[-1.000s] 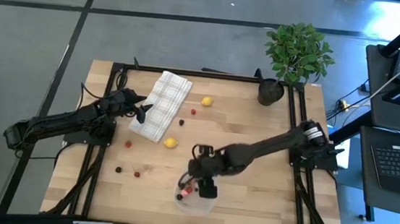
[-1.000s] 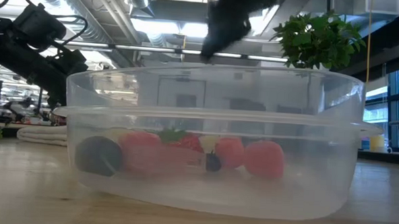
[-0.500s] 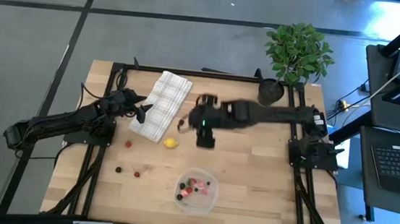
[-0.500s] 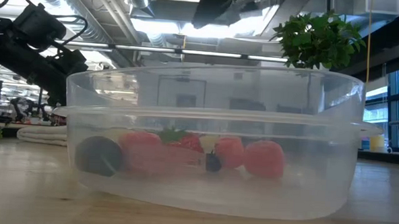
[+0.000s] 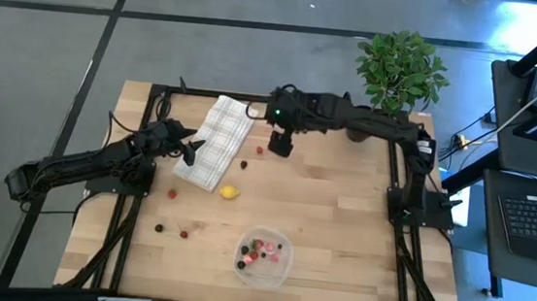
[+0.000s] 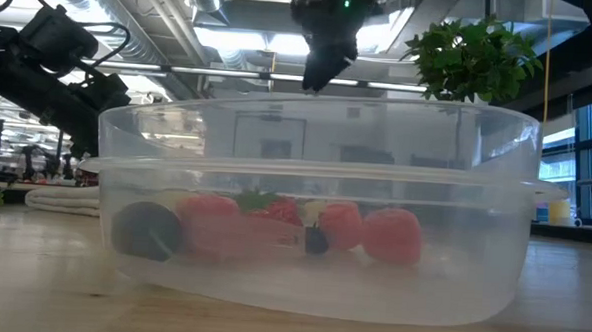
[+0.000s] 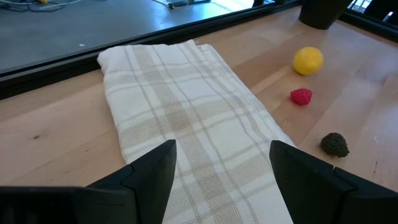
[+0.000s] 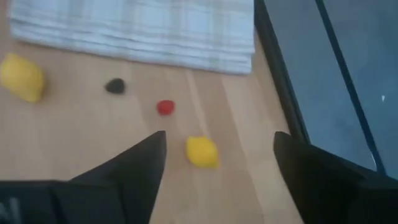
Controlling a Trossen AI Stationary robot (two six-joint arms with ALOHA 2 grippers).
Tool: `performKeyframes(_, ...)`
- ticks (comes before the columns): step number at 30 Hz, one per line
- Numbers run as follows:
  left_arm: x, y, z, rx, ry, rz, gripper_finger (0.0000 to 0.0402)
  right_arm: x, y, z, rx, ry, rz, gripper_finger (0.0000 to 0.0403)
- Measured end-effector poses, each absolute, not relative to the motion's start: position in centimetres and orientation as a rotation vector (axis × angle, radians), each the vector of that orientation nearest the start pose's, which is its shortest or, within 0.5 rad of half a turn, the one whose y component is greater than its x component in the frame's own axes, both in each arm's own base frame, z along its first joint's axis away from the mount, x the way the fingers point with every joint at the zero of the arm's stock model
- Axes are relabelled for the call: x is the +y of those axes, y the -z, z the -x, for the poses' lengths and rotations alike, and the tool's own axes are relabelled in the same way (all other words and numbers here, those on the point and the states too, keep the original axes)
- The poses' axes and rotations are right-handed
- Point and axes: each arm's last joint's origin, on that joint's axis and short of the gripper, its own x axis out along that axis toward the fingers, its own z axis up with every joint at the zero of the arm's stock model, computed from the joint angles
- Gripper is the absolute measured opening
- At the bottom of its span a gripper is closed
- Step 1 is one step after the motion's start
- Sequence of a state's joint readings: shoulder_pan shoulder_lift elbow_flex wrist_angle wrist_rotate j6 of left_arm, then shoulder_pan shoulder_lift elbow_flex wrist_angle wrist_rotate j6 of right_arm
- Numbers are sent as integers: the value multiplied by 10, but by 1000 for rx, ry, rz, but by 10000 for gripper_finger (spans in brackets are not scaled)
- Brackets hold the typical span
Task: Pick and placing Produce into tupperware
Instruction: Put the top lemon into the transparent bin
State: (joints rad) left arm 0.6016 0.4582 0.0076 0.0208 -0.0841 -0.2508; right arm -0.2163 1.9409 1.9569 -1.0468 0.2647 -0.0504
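Now, with the right gripper (image 8: pixel 214 168) spread empty above the yellow lemon (image 8: pixel 201 151), drop straight, straddling it, clear of the raspberry (image 8: pixel 165 107) at eleven o'clock.

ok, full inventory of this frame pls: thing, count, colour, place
tupperware: one, clear, near edge of the table, middle; holds red, pink and dark pieces.
lemons: two, yellow; one by the cloth's near corner, the other under the right gripper.
loose berries: several; red and dark right of the cloth; red, dark and one more near-left.
cloth: one, white checked, far-left of centre.
potted plant: one, green in a black pot, far-right corner.
table: one, light wood.
left gripper: open, at the cloth's left edge.
right gripper: open, above the far lemon.
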Motion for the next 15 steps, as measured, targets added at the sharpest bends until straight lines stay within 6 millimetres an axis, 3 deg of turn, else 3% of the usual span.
performKeyframes(6, 69, -127, -96, 338, -726, 350, 250, -117, -326, -392, 1129, 345, 209, 351)
performKeyframes(15, 69, -127, -96, 338, -726, 349, 250, -125, -307, -403, 1162, 273, 246, 362)
